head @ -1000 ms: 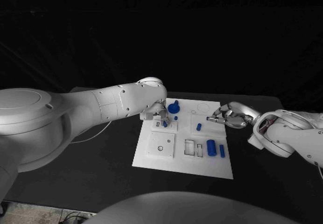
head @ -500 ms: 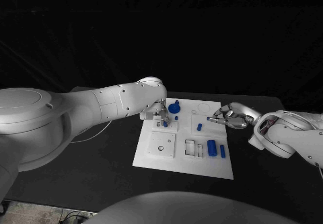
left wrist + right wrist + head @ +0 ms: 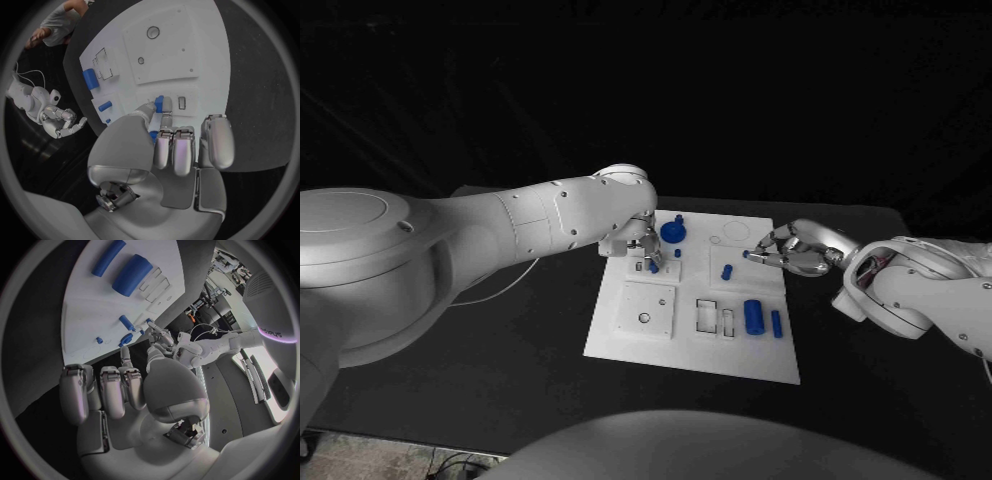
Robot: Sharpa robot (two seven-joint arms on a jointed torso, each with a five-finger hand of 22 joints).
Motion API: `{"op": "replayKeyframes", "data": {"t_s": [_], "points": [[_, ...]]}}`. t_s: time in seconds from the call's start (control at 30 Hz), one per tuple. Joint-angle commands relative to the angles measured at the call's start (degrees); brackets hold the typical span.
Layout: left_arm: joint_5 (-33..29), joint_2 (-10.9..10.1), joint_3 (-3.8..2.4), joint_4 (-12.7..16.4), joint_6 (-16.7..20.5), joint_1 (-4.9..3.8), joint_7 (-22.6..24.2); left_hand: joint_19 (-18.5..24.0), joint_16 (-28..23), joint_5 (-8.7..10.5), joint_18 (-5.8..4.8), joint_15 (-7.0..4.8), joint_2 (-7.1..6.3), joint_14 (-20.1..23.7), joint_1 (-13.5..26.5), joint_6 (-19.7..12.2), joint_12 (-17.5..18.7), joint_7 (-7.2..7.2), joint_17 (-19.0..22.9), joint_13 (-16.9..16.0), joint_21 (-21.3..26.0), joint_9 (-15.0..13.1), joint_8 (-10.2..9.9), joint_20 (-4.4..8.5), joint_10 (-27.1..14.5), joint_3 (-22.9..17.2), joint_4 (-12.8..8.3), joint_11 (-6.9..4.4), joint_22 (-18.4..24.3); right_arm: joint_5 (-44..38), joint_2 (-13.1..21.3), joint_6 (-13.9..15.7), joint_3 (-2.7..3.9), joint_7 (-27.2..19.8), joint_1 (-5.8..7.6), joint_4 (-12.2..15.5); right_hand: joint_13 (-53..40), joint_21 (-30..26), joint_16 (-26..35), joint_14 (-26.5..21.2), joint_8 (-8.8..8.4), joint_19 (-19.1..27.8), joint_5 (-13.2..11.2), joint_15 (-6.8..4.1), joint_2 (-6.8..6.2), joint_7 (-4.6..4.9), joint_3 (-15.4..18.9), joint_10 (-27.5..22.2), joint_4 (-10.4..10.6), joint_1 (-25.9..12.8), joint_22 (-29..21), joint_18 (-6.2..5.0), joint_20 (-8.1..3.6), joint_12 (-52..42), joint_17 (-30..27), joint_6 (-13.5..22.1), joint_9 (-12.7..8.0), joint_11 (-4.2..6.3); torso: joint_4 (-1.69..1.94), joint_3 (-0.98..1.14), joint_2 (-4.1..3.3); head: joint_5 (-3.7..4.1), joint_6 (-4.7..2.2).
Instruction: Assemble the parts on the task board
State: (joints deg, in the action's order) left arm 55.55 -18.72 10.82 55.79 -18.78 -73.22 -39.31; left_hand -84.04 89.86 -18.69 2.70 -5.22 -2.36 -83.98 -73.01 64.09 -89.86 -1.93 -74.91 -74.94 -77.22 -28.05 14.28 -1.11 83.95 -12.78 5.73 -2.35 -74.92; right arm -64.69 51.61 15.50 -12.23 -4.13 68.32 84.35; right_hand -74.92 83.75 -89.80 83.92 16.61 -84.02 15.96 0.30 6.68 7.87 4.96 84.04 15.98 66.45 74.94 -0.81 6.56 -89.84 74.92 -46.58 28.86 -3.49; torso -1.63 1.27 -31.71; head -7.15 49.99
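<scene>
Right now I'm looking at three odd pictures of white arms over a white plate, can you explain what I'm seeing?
It is a two-armed robot at a black table. One picture looks down from its head; the two round ones come from cameras at its wrists. The white plate is a task board bearing small blue parts, among them a thick cylinder and a thin rod. The left hand pinches a small blue peg over the board. The right hand, fingers curled, hovers at the board's far right edge, seemingly holding nothing.
</scene>
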Motion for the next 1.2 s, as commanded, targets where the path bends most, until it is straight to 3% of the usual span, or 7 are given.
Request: {"op": "replayKeyframes", "data": {"t_s": [0.03, 0.6, 1.07, 1.2], "points": [[0.1, -0.1, 0.31, -0.1, -3.3, 0.53, -10.2, -1.2, 0.1, 0.19, 0.02, -0.46, 0.16, -6.0, 0.6, -0.3, 0.0, 0.26, -15.1, -14.8, 0.4, -0.1, 0.1, 0.26, 5.9, -5.2, -5.0, -0.38, -11.4, -0.2, 0.0, -0.2, 0.00, -0.4, -0.04, 0.0, -15.1, -0.3, -0.2, 6.1, 0.35, -0.7, -0.2, 0.37, 0.09, 0.10, 0.3, 6.0, -0.1, 0.7, 12.5, -1.16, 0.42, -0.2, 15.1, -0.1, 0.1, -0.54, 0.01, -0.02, 0.01, 0.02, 0.01], [0.0, 0.1, 0.32, -0.2, -3.9, 0.61, -10.3, -1.2, 0.1, 0.23, 0.04, -0.47, 0.14, -6.0, 0.7, -0.3, 0.1, 0.28, -15.1, -14.7, 0.5, -0.1, 0.1, 0.26, 5.9, -5.3, -4.9, -0.40, -11.4, -0.2, 0.0, -0.2, 0.00, -0.3, -0.05, 0.0, -15.1, -0.3, -0.2, 6.1, 0.40, -0.7, -0.2, 0.38, -0.07, 0.10, 0.3, 6.0, -0.3, 1.3, 12.4, -1.17, 0.42, -0.2, 15.1, -0.2, 0.2, -0.54, 0.05, 0.01, 0.02, -0.02, 0.01], [-0.2, -0.3, 0.28, 0.8, 0.4, 0.63, -9.7, -1.2, 0.1, -0.87, 0.04, -0.54, 0.02, -6.0, 0.7, -0.2, 0.1, 0.36, -15.1, -14.7, 0.5, -0.6, 0.2, 0.32, 5.9, -6.1, -5.3, -0.49, -11.4, -0.2, -0.1, -0.2, 0.00, -0.4, -0.08, -0.1, -15.1, -0.7, -0.2, 6.1, 0.44, -0.4, -0.2, 0.38, -0.15, 0.09, 0.3, 6.0, -0.5, 1.7, 12.3, -1.28, 0.42, -0.2, 15.1, -0.2, 0.2, -0.53, 0.04, 0.00, 0.08, 0.00, 0.01], [0.8, -0.7, -0.16, 1.6, 1.6, 0.63, -9.6, -1.2, 0.1, -0.86, 0.06, -0.54, 0.00, -6.0, 0.7, -0.2, 0.1, 0.36, -15.1, -14.7, 0.6, -0.6, 0.2, 0.33, 5.8, -6.1, -5.3, -0.49, -11.3, -0.2, 0.0, -0.1, 0.00, -0.4, -0.16, -0.2, -15.1, -0.7, -0.2, 6.1, 0.44, -0.3, -0.2, 0.38, -0.16, 0.09, 0.3, 6.0, -0.5, 1.7, 12.3, -1.29, 0.43, -0.2, 15.1, -0.2, 0.2, -0.53, 0.06, 0.04, 0.18, -0.05, 0.01]]}}
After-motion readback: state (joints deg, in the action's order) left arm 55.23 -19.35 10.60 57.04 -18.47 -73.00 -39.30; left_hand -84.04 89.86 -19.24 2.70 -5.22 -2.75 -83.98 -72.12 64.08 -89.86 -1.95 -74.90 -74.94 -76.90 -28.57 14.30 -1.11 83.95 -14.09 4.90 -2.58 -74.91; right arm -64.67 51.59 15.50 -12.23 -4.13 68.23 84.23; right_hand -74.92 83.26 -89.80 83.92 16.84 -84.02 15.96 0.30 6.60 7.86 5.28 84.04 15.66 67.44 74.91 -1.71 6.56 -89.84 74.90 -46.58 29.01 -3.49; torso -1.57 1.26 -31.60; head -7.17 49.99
